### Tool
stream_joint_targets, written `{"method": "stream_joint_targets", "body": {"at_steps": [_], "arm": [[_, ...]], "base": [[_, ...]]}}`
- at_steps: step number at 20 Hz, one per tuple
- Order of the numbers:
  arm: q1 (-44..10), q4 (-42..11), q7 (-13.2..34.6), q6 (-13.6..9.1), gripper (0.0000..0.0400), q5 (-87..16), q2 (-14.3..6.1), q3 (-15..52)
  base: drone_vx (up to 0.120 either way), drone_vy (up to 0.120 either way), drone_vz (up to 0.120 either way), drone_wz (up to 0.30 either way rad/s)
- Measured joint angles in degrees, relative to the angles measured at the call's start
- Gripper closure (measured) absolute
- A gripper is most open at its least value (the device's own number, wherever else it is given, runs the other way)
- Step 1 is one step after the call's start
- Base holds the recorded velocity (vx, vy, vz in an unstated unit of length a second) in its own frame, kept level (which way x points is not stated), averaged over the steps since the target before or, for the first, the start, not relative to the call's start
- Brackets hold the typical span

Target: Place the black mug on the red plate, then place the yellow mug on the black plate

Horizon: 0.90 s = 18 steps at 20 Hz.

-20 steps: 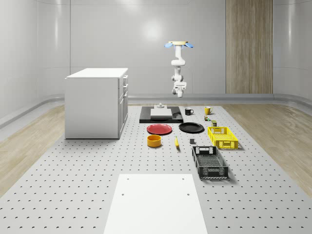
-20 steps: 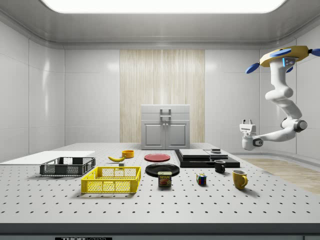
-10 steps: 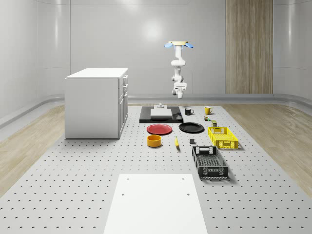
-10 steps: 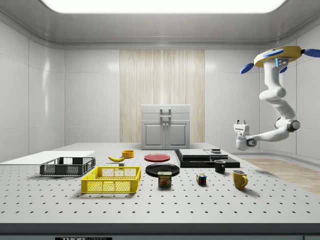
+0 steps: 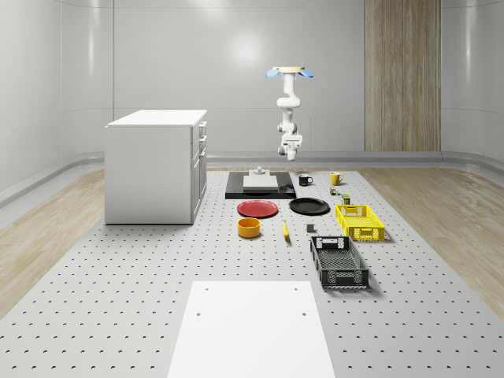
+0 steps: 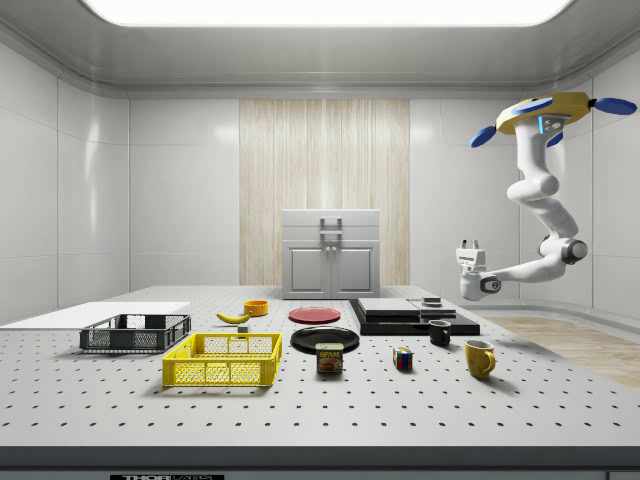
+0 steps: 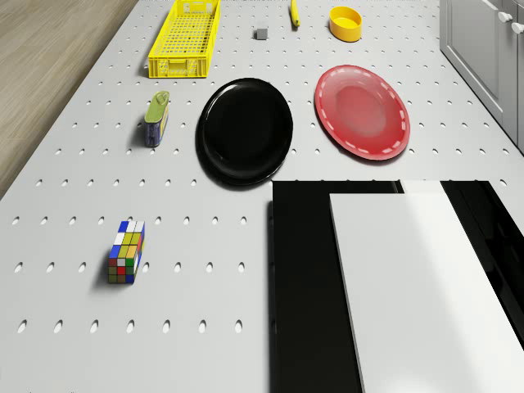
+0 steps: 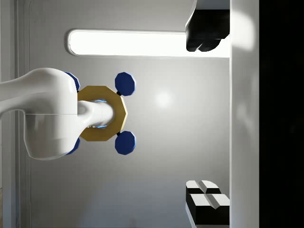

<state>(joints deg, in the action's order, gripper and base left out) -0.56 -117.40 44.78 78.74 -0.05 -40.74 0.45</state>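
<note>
The black mug (image 5: 305, 179) (image 6: 440, 333) and the yellow mug (image 5: 335, 178) (image 6: 479, 358) stand on the table near the black slab. The red plate (image 5: 257, 209) (image 7: 362, 111) and the black plate (image 5: 309, 206) (image 7: 244, 131) lie side by side, both bare. The drone (image 5: 288, 72) (image 6: 543, 108) hovers high over the table's far end. Its arm hangs down and the gripper (image 6: 468, 243) (image 5: 290, 150) is turned upward, well above the black mug and slightly toward the side view's right. In the wrist view the fingers (image 8: 204, 38) stand wide apart, open and holding nothing.
A black slab (image 7: 307, 286) carries a white block (image 7: 417, 278) beside the plates. A Rubik's cube (image 7: 125, 251), a can (image 7: 157, 119), a yellow basket (image 7: 185, 37), a yellow bowl (image 7: 345, 22), a black basket (image 5: 339, 262) and a white cabinet (image 5: 153, 165) stand around.
The drone, arm and gripper have drifted toward the side view's left, closer to above the mugs. The mugs and plates have not moved.
</note>
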Motion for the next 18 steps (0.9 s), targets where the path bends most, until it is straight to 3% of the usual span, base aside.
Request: {"method": "stream_joint_targets", "body": {"at_steps": [14, 18], "arm": [[-0.54, -0.46, 0.30, 0.62, 0.0000, -2.38, -0.44, 1.72], [-1.10, -0.71, 0.63, 0.82, 0.0000, -4.92, -0.59, 3.53]], "base": [[0.120, 0.000, 0.000, 0.000], [0.000, 0.000, 0.000, 0.000]]}}
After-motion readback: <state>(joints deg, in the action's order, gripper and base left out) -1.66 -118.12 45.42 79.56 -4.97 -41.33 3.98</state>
